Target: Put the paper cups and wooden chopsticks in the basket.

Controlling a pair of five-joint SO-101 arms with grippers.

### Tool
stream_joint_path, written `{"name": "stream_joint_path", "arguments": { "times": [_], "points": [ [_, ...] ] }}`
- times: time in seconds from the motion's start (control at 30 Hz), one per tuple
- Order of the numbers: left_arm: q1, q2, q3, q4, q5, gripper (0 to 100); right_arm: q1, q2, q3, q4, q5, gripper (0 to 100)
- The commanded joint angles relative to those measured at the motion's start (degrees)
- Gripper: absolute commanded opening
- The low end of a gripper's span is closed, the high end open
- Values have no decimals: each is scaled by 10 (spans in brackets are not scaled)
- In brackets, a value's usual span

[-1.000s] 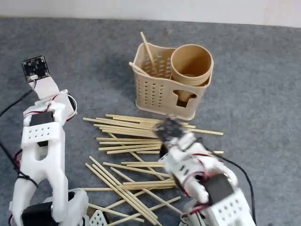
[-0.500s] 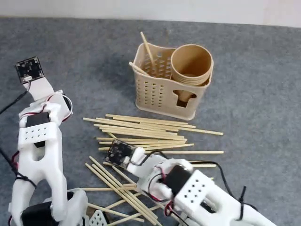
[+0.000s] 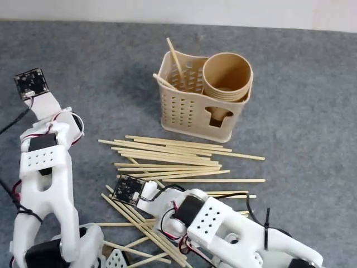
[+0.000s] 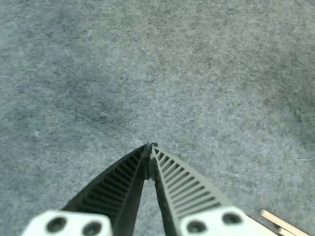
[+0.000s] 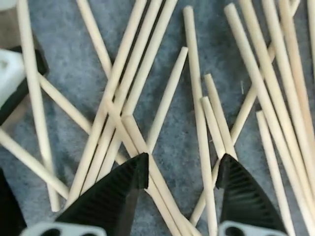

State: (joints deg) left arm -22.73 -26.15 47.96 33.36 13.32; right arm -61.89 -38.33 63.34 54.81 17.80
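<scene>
A beige perforated basket (image 3: 192,109) stands at the back of the grey carpet. Stacked paper cups (image 3: 226,75) and a few wooden chopsticks (image 3: 175,58) sit inside it. Many loose chopsticks (image 3: 167,159) lie scattered in front of the basket. My right gripper (image 5: 183,169) hangs open just above a crossed pile of chopsticks (image 5: 162,105), holding nothing. The right arm (image 3: 206,223) lies low over the near-left part of the pile. My left gripper (image 4: 150,146) is shut and empty over bare carpet, with two chopstick ends (image 4: 278,223) near it. The left arm (image 3: 44,167) stands at the left.
The grey carpet (image 3: 301,128) covers the whole table, with open room to the right of the basket and at the back left. A pale wall edge (image 3: 178,11) runs along the far side. Cables trail by both arm bases.
The right arm has swung left and down, from in front of the basket to the near-left chopstick pile. The left arm's wrist has drifted slightly left.
</scene>
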Motion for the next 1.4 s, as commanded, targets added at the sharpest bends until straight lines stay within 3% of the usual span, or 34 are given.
{"name": "stream_joint_path", "arguments": {
  "times": [0.0,0.33,0.67,0.83,1.07,1.37],
  "points": [
    [-9,-16,-7,-11,6,6,-5,12,-26,-14,-7,228],
    [-9,-16,-7,-11,6,6,-3,60,-27,-6,-5,228],
    [-9,-16,-7,-11,6,6,-5,-36,-29,39,-4,228],
    [-9,-16,-7,-11,6,6,5,-52,-15,33,-4,228],
    [-9,-16,-7,-11,6,6,82,-52,39,-44,28,228],
    [-9,-16,-7,-11,6,6,84,-51,49,-51,36,228]
  ]
}}
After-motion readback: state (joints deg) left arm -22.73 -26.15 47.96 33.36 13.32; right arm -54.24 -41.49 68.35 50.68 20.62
